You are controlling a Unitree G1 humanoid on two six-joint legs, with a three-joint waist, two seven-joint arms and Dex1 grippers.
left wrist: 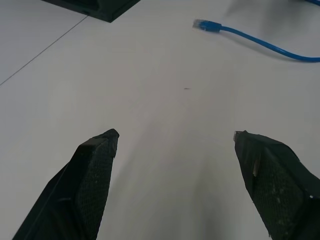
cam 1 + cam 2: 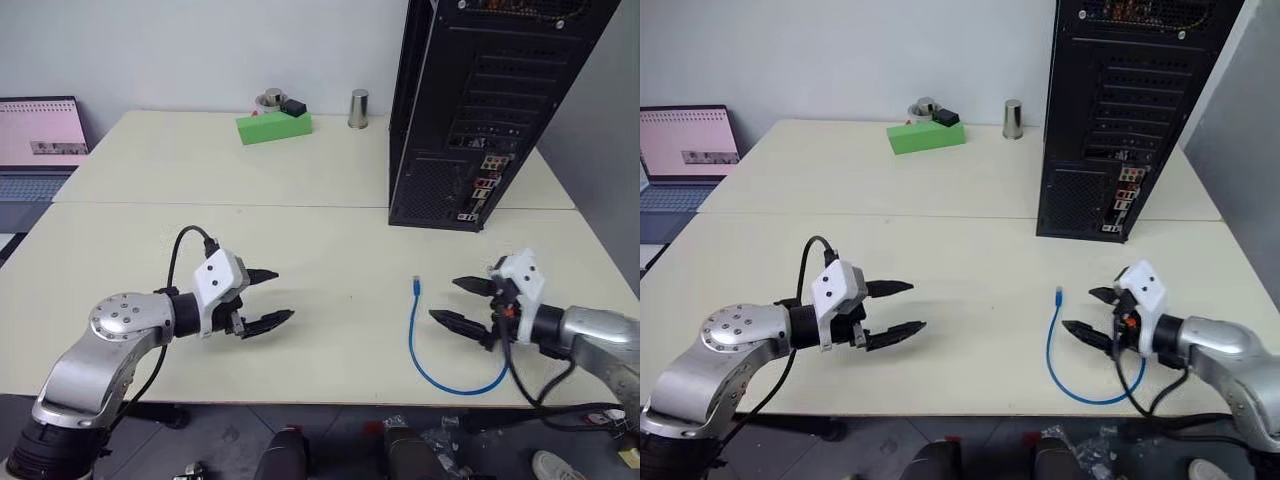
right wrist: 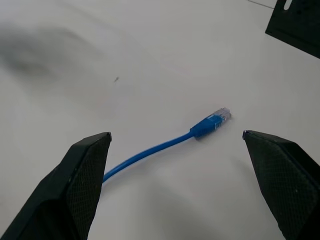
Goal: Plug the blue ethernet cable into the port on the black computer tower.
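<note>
Blue ethernet cable [image 2: 425, 350] lies loose on the pale table [image 2: 330, 250], curved in an open loop near the right front edge, with one plug end [image 3: 214, 120] pointing toward the far side. Nothing grips it, and no plug sits in any port, so the task looks barely begun: the cable has yet to be picked up, carried across and pushed in.

Just to the right of the loop hovers the right gripper [image 2: 463, 301], its two black fingers spread wide and empty; in its wrist view the plug end lies on the table between the fingertips, not touching either. This looks like the approach to a grasp on the plug.

Farther back on the right stands the black computer tower [image 2: 480, 110], upright, its rear panel with slot covers and small coloured jacks facing the near side, well apart from the cable.

Over on the left, the left gripper [image 2: 272, 297] hangs above bare table, partly open and likewise holding nothing. Beyond it sit a green block [image 2: 274, 126], a small metal cup [image 2: 358, 108] and a laptop [image 2: 40, 140] at the far left edge.
</note>
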